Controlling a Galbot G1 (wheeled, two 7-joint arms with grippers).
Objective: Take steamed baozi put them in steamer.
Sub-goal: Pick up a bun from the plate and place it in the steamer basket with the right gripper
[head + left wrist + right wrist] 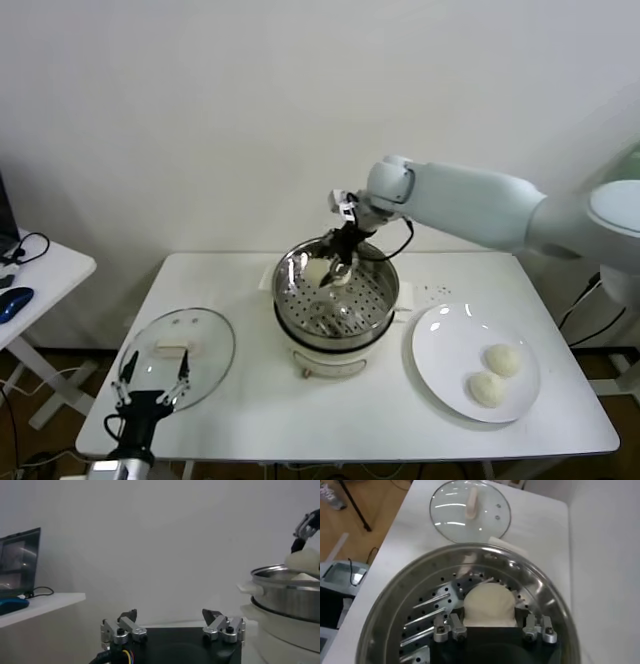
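White wall behind; white table (300, 420) carrying all items, listed left to right.

1. Left gripper (152, 385): parked at the table's near left edge, fingers spread, holding nothing.
2. Glass lid (180, 350): flat on the table, just beyond the left gripper, well left of the right gripper.
3. Steamer (338, 300): steel pot with perforated tray, mid-table, directly under the right gripper.
4. Right gripper (338, 268): reaching in over the steamer's far rim, fingers pinching one bun (488, 605). The bun sits between the fingers, hanging straight above the tray near its far side; whether it touches the holes cannot be told. The coming move looks like a short drop straight down, then release.
5. Plate (440, 340): right of the steamer, nearer the right arm.
6. Two remaining buns (495, 375): on the plate, touching, right of and nearer than the right gripper.
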